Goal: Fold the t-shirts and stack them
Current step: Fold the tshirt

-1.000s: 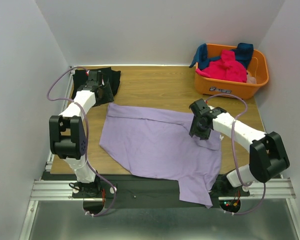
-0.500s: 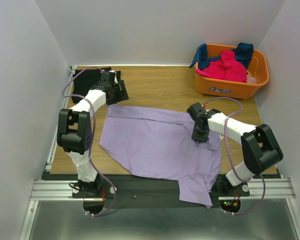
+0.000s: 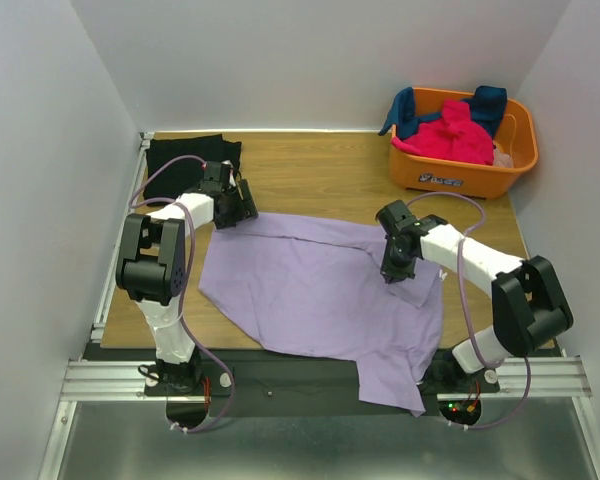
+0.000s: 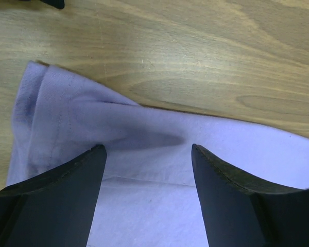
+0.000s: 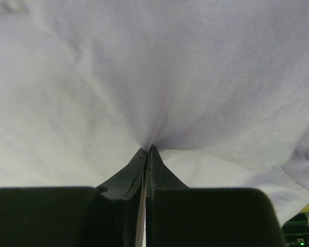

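A large lavender t-shirt (image 3: 320,290) lies spread over the middle of the table, one corner hanging past the near edge. My right gripper (image 3: 395,272) is shut on a pinch of its cloth near the right side; the wrist view shows the lavender cloth (image 5: 154,77) puckered into the closed tips (image 5: 148,150). My left gripper (image 3: 242,207) is open at the shirt's far left corner, and its fingers straddle the lavender t-shirt (image 4: 144,170) there. A folded black t-shirt (image 3: 185,155) lies at the far left corner. Hot-pink (image 3: 450,135) and dark blue (image 3: 485,100) t-shirts fill the basket.
The orange plastic basket (image 3: 460,178) stands at the far right of the wooden table (image 3: 320,175). White walls close in on the left, back and right. A metal rail (image 3: 320,378) runs along the near edge by the arm bases.
My left gripper has come from the black shirt toward the lavender shirt's far left corner. My right gripper has closed on the lavender cloth.
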`<control>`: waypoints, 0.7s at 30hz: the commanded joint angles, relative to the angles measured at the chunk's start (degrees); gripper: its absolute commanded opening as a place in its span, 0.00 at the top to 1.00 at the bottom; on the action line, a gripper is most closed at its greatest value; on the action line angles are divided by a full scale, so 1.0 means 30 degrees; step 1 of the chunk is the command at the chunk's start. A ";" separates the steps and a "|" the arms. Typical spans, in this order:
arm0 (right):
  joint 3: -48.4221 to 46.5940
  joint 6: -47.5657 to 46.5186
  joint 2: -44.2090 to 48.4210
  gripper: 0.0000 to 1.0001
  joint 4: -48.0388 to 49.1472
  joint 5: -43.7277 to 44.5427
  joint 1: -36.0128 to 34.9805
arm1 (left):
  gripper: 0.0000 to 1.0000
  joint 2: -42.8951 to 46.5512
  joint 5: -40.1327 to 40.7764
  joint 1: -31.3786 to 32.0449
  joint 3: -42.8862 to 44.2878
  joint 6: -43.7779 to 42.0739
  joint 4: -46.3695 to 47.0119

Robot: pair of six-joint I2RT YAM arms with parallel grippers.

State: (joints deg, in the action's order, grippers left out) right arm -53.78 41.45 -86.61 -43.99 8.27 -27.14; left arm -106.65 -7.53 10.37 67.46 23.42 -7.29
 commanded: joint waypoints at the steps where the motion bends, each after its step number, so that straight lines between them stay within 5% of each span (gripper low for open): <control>1: -0.1349 -0.0281 0.1358 0.96 -0.1360 -0.0796 -0.0242 | 0.21 -0.0279 -0.0068 -0.0059 -0.0777 -0.0189 0.0320; 5: -0.1760 -0.0575 0.1711 0.96 -0.2649 0.0460 -0.0184 | 0.21 -0.0660 0.0078 -0.0117 -0.0866 -0.0277 0.0350; 16: -0.1995 -0.0428 0.3116 0.64 -0.5201 0.4651 0.1192 | 0.21 -0.0368 0.0312 -0.0410 -0.1071 -0.0394 0.0262; 21: -0.3457 -0.2094 0.3029 0.59 -0.4062 0.2873 0.1165 | 0.21 -0.0338 0.0254 -0.0410 -0.0984 -0.0336 0.0262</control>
State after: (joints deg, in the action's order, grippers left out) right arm -59.55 39.35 -78.54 -58.26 18.48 -23.55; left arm -106.80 -7.81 9.63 66.43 23.22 -3.77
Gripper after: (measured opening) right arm 0.400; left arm 0.789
